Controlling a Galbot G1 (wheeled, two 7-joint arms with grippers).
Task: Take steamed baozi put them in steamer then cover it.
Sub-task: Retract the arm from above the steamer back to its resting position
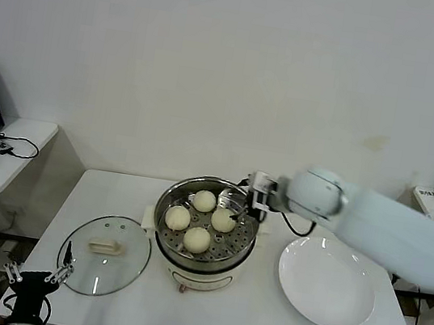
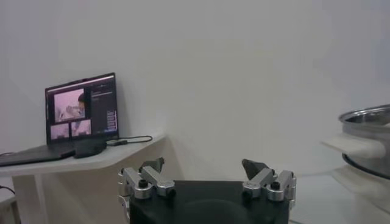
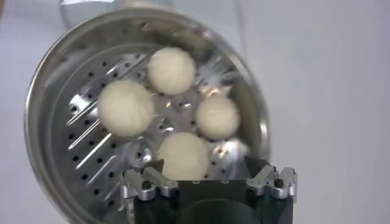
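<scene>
A: Where are the steamed baozi?
B: All four sit in the steamer. The right gripper hovers above them, jaws open and empty.
A: The cover?
B: On the tabletop, left. The left gripper waits raised, jaws open.

Four baozi sit in the steamer, cover left, plate right.

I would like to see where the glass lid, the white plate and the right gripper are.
Round clear glass lid (image 1: 103, 254), head view: on the glass beside its handle.
Flat white round plate (image 1: 326, 283), head view: on its bare centre.
Right gripper (image 1: 242, 203), head view: between its fingertips.
</scene>
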